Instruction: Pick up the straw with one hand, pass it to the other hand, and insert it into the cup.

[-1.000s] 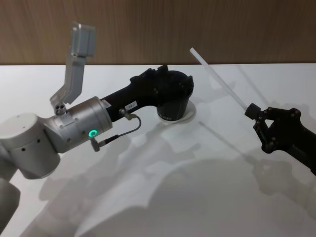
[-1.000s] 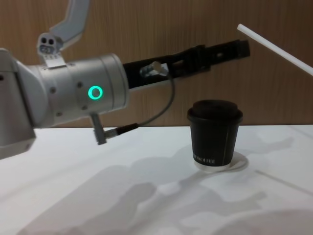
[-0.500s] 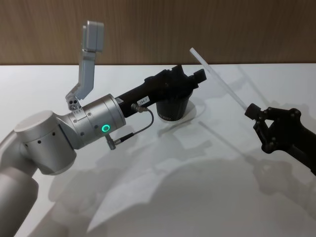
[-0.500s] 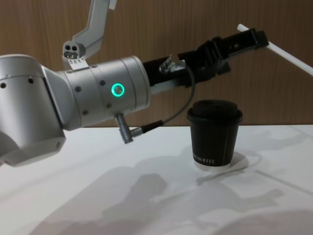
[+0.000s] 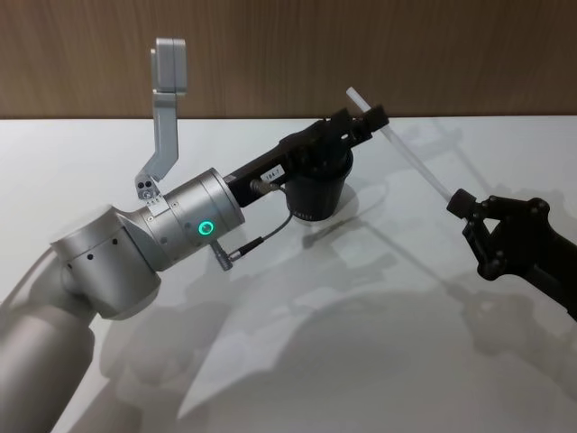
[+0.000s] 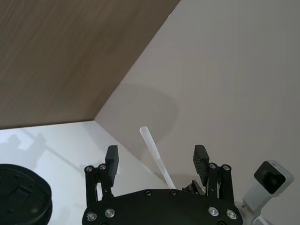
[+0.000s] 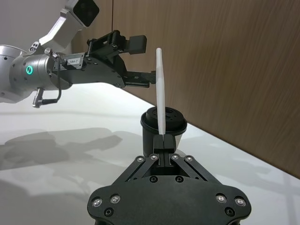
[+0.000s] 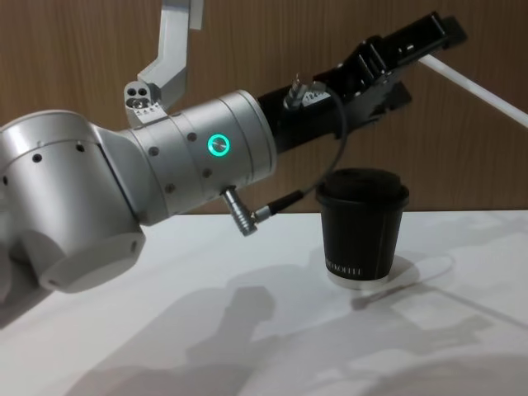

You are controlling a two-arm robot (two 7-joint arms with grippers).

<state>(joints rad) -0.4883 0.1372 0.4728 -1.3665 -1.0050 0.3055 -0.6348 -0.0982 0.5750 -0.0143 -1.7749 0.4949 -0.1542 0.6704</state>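
The straw [image 5: 406, 149], a long white tube, slants up over the table, and my right gripper [image 5: 458, 204] is shut on its lower end. In the right wrist view the straw [image 7: 160, 93] rises straight out of the closed fingers [image 7: 162, 138]. My left gripper [image 5: 368, 117], long and black on the silver arm, reaches over the black lidded cup [image 5: 315, 188] to the straw's upper end. In the left wrist view it [image 6: 156, 161] is open, with the straw [image 6: 152, 145] between its two fingers and gaps on both sides. The chest view has the left gripper [image 8: 441, 37] above the cup [image 8: 363, 223].
The white table [image 5: 297, 343] runs back to a wooden wall [image 5: 270, 54]. A thin cable with a metal plug [image 5: 239, 253] loops under the left arm's wrist. A grey camera bracket [image 5: 165, 108] sticks up from that wrist.
The left arm swung right and rose, carrying its open fingers from over the cup to either side of the straw's upper end. The right gripper and the straw stayed where they were.
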